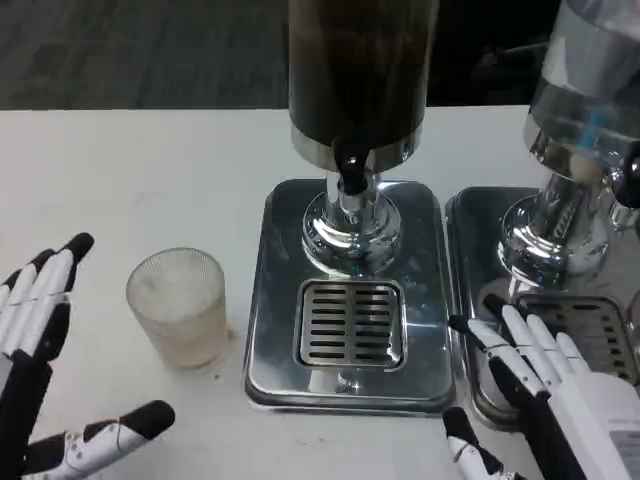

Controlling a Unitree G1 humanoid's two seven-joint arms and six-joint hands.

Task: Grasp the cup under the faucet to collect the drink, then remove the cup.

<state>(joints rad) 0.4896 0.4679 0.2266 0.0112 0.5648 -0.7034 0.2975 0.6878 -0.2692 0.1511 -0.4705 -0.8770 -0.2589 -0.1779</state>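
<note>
Left hand [45,350] at 8 o'clock and right hand [545,385] at 4 o'clock hover well above the counter [120,170], fingers spread, holding nothing. Cup [178,305] stands upright at 9 o'clock, left of the drip tray [350,320]. Faucet [350,175] at 12 o'clock hangs above the tray's grille.

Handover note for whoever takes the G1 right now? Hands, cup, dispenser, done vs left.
Left hand: open, holding nothing, fingers spread left of the cup.
Right hand: open, holding nothing, over the right tray.
Cup: upright on the table, left of the drip tray, untouched.
Faucet: above the tray grate, nothing beneath it.
Done: nothing so far.
Left: grasp cup, place it under the faucet, fill, remove. A second dispenser stands at right.
</note>
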